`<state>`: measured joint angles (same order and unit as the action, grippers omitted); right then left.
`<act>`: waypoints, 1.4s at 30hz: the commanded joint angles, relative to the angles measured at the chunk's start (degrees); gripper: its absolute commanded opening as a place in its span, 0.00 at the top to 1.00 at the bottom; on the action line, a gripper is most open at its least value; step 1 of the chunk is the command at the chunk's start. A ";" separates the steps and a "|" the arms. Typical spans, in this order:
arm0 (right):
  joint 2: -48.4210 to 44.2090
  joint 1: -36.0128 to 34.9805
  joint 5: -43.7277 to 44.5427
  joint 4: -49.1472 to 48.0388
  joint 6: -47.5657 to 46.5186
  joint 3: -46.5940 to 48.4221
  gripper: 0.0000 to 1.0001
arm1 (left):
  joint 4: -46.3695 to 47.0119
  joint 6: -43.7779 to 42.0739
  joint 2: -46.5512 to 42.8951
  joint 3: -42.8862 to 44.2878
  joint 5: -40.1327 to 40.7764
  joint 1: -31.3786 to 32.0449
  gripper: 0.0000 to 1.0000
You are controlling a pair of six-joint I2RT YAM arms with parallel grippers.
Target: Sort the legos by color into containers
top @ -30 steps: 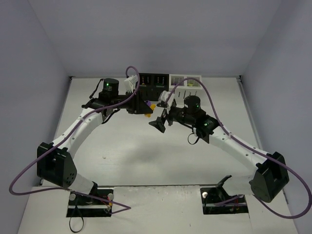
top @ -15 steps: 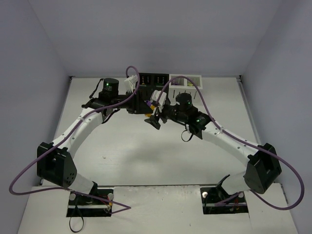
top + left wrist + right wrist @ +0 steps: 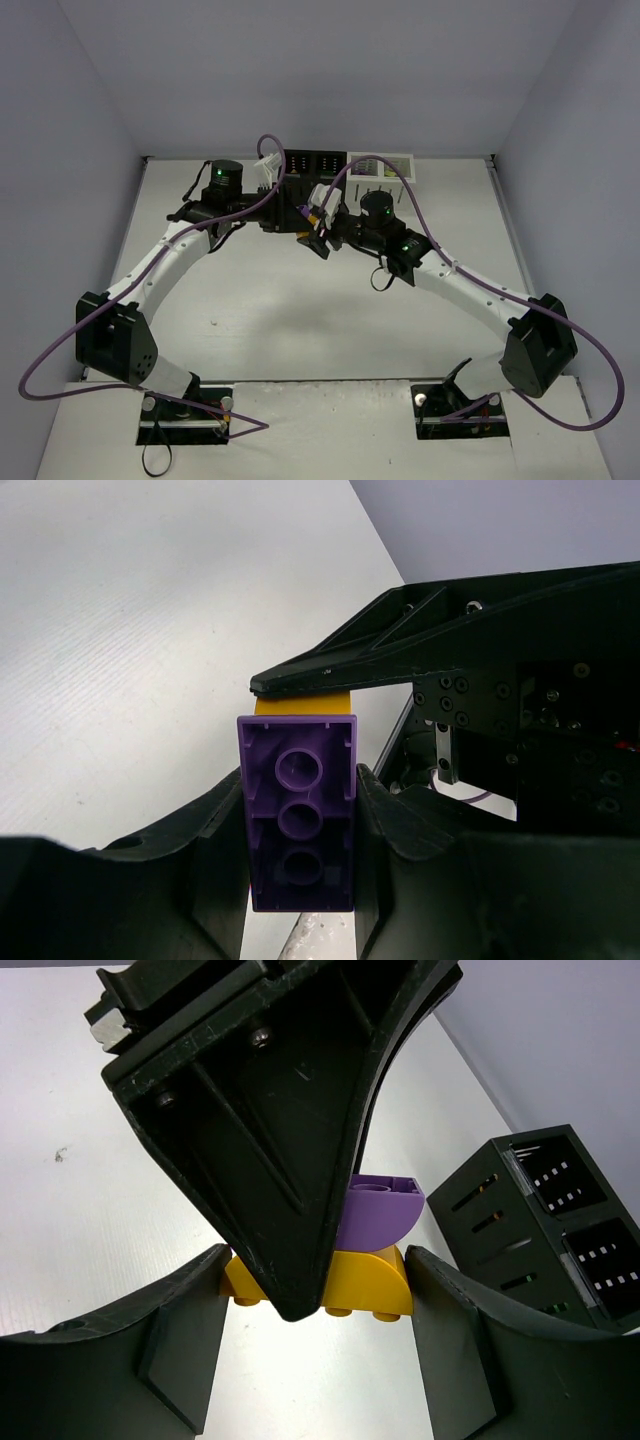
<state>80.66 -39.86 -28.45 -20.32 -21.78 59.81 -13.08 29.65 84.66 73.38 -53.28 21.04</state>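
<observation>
My left gripper (image 3: 298,222) is shut on a purple brick (image 3: 300,820) with its underside toward the left wrist camera. An orange-yellow brick (image 3: 303,703) is joined to its far end. In the right wrist view the orange-yellow brick (image 3: 375,1285) lies between the fingers of my right gripper (image 3: 318,1295), which touch both of its ends, with the purple brick (image 3: 380,1215) above it. A left finger (image 3: 280,1140) covers part of both bricks. The pair hangs above the table just in front of the containers: two black bins (image 3: 310,163) and two white bins (image 3: 380,167).
The black bins (image 3: 545,1230) stand close on the right in the right wrist view. Purple cables loop over both arms. Grey walls close in the white table (image 3: 300,320) at the back and sides.
My right arm has swung left toward my left gripper, and its fingers have come round the orange-yellow brick. My left arm has stayed still with the purple brick.
</observation>
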 commanded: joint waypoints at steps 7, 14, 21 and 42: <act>-0.68 -0.57 1.82 -6.14 -0.37 1.01 0.90 | 2.80 -0.56 -1.17 3.43 -1.04 0.14 0.63; -0.86 -0.57 2.52 -5.88 -0.19 -0.05 0.89 | 2.27 -1.08 -1.69 3.52 0.01 -0.03 0.59; -0.86 -0.49 2.87 -5.52 -0.19 -0.31 0.89 | 2.53 -1.00 -2.04 3.34 0.72 -0.56 0.59; -0.77 -0.49 3.31 -5.44 -0.02 -2.07 0.89 | 5.43 0.06 -3.28 1.94 1.42 -1.79 0.60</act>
<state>80.68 -40.18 -25.85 -20.69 -21.76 57.58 -12.43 29.26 84.25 73.38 -51.09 19.81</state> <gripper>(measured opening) 0.621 0.402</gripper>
